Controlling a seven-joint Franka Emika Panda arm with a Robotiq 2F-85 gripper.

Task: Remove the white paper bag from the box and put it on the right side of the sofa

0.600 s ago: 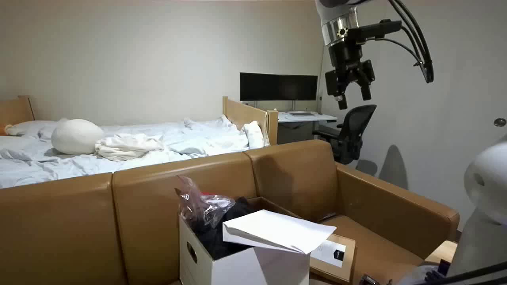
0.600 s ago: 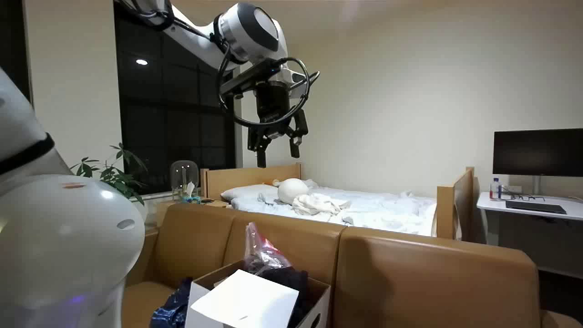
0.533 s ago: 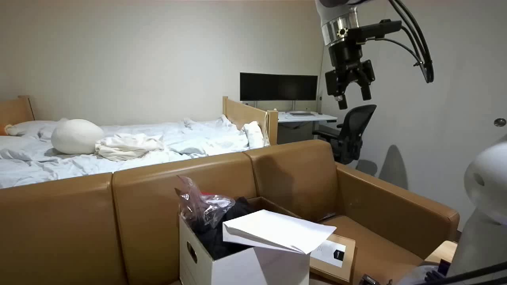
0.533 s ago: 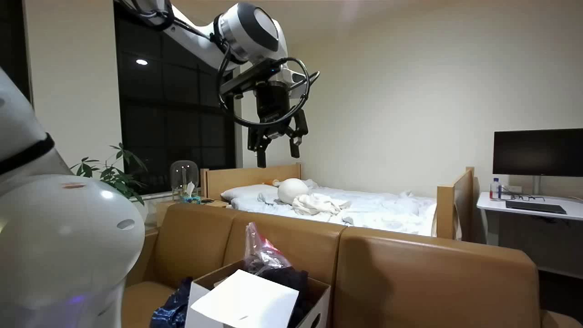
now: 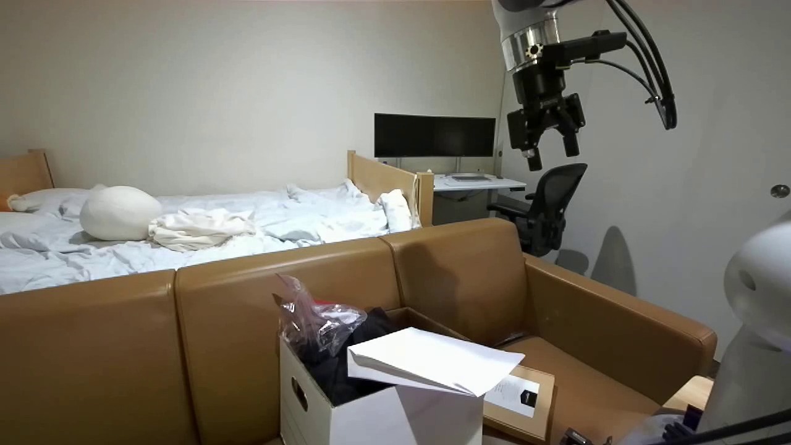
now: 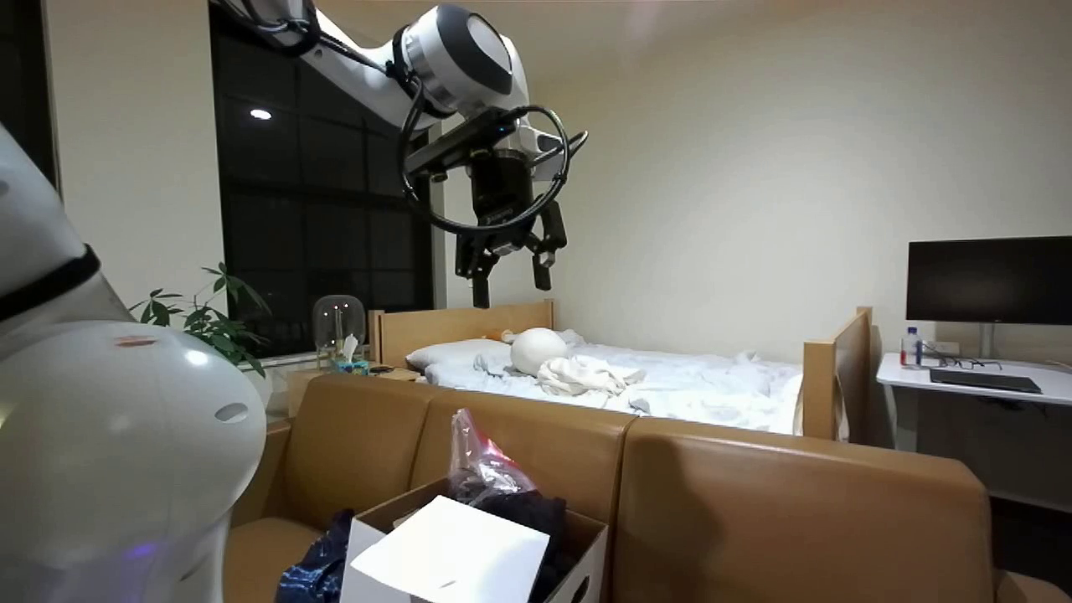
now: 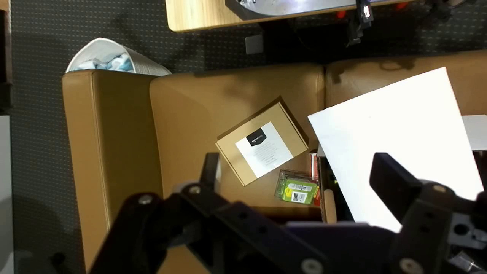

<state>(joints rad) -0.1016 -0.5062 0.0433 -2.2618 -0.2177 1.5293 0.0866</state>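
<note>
The white paper bag [image 5: 435, 360] lies flat and a little tilted across the open top of the white box [image 5: 374, 421]. In an exterior view the bag [image 6: 459, 548] covers the near part of the box [image 6: 588, 563]. The box stands on the seat of the tan-brown sofa [image 5: 460, 278]; its lower part is out of view. My gripper [image 5: 553, 156] is open and empty, high above the sofa, well apart from the bag. In the wrist view, the bag [image 7: 392, 133] shows at the right, partly behind the right finger of the gripper [image 7: 295, 165]. The sofa seat [image 7: 186, 118] shows at the left.
A brown carton with a white label [image 7: 262, 146] lies on the seat beside the box, near a green package [image 7: 298, 190]. Crinkled clear plastic wrap [image 5: 318, 321] and black cloth [image 5: 337, 374] fill the box. The sofa's armrest [image 5: 618, 309] and a wooden tabletop [image 7: 198, 15] border the seat.
</note>
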